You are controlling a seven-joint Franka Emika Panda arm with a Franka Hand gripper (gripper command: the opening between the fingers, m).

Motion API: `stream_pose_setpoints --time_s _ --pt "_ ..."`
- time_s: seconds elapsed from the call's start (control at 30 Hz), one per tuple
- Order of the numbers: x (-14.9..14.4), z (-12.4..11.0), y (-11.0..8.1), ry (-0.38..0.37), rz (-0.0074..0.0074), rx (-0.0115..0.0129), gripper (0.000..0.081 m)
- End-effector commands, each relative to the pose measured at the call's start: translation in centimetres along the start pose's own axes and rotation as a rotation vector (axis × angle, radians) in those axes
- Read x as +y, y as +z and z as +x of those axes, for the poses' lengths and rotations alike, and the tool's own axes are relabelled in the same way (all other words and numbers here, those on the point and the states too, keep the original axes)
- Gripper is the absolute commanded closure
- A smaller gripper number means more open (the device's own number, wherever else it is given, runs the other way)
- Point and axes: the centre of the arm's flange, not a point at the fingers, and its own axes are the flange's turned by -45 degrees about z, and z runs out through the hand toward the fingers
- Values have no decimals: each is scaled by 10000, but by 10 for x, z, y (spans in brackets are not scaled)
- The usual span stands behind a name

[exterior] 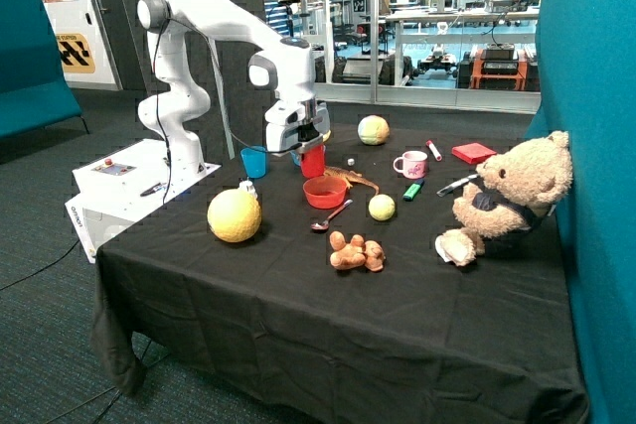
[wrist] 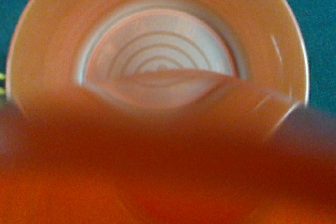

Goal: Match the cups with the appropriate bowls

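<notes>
Outside view: the white Franka arm's two-finger gripper (exterior: 312,149) is seen clamped on a small plain red plastic cup (exterior: 313,162), held upright and lifted clear of the black tablecloth (exterior: 298,295). Directly beneath the gripper, and just apart from the cup's base, a shallow round red plastic bowl (exterior: 325,192) is resting on the cloth. A small blue plastic cup (exterior: 254,162) is standing beside the gripper, on the side towards the robot base, not in any bowl. A patch of blue is glimpsed behind the gripper; whether it is the blue bowl cannot be told.

Wrist view: the frame is filled by the red bowl (wrist: 47,61), seen from straight above as an orange-red ring around a pale floor marked with concentric circles. The held red cup (wrist: 157,171) is seen as a blurred red mass across the nearer part of the picture, overlapping the bowl's rim. The cup's wall is smooth and unmarked, and no handle is seen.

Further from the gripper, a large yellow ball (exterior: 235,215), a metal spoon (exterior: 328,217) and a tan teddy bear (exterior: 512,196) are noted.
</notes>
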Motion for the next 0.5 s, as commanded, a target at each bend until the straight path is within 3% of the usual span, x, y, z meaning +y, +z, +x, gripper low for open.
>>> stream_pose_setpoints --time_s 0.0,0.47 --pt "3 15 16 -166 -1 -17 808" --pt "1 14 52 -438 -1 -17 808"
